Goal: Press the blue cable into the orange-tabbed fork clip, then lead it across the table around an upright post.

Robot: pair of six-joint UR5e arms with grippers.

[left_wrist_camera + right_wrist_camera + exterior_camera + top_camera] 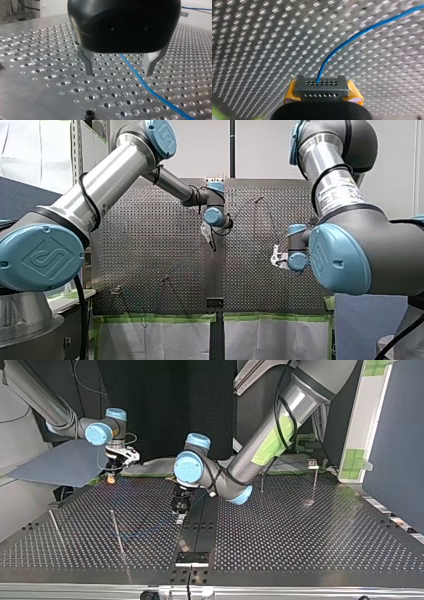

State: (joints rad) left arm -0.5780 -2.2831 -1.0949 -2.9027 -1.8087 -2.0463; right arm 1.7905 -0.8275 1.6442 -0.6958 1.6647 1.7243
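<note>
Right gripper (322,98), yellow pads (290,93) clamped on a dark perforated block (322,87) at the end of the blue cable (352,37), left gripper (118,73), metal fingers (87,62) spread wide, the cable lying between them on the perforated table (37,62), small black bolt (89,115) ahead, thin upright posts (116,530) nearby.

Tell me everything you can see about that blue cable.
The blue cable is thin, smooth and flexible, and looks like plastic. In the left wrist view it runs low over the perforated table, straight between the open metal fingers of the left gripper, seemingly touching neither. In the right wrist view it emerges from the closed, yellow-padded right gripper and curves away over the table. One end enters the dark perforated block; the other does not show.
</note>
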